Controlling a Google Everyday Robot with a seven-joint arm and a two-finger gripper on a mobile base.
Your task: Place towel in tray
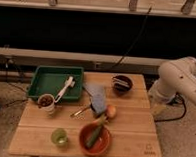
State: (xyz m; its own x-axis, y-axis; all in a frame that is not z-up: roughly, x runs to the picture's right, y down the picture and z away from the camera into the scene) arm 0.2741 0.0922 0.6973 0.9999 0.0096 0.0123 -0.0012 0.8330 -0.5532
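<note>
The towel (92, 88), a thin pale grey-blue cloth, lies flat on the wooden table just right of the tray. The dark-green tray (47, 81) sits at the table's back left. A white utensil (65, 88) rests across the tray's right front rim. My white arm (181, 80) is off the table's right side, bent downward. The gripper (157, 107) hangs beside the right table edge, far from the towel and holding nothing that I can see.
A darker blue sponge (99, 104) lies just in front of the towel, with an orange fruit (111, 111) and a spoon (81, 111) beside it. An orange bowl (94, 139), a green cup (60, 137), a white cup (46, 102) and a dark bowl (122, 83) also stand on the table.
</note>
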